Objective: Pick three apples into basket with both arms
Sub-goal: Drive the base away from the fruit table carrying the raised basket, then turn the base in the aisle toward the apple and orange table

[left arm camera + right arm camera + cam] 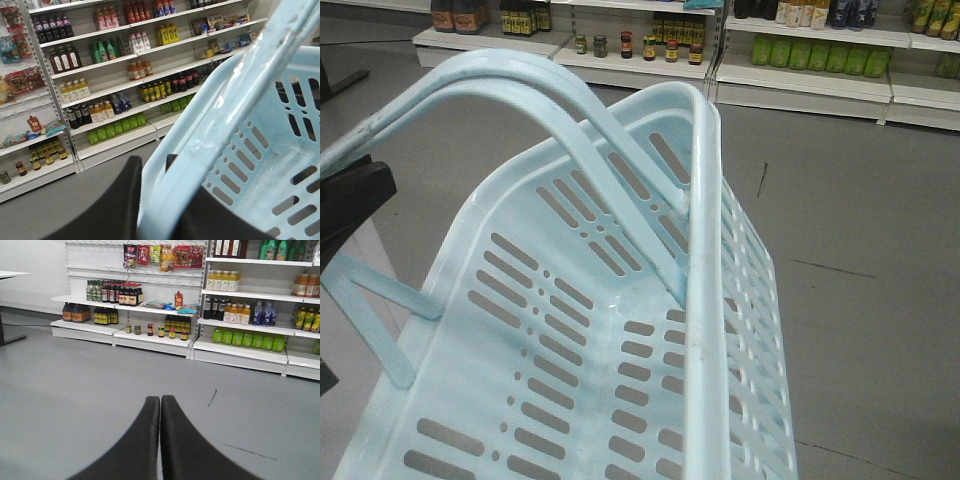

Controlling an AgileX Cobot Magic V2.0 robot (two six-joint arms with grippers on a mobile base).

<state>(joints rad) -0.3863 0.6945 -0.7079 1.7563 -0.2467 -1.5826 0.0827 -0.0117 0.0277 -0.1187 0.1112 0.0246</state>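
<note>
Underfoot, a grey floor (75, 390) runs wide and open to white shelves (240, 347) of bottles (245, 338) along the far wall; a table (10, 274) edge shows at far left; the basket (570, 330) sits tilted, floor showing past its right rim; its handles (520, 80) arch up toward the left gripper (154, 159), whose jaws clamp the basket by one of them; the right gripper (160, 399) faces open floor, jaws pressed together on nothing.

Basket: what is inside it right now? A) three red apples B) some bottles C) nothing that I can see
C: in the front view the basket shows only its bare slotted floor and walls, with nothing lying on the part in view.
</note>
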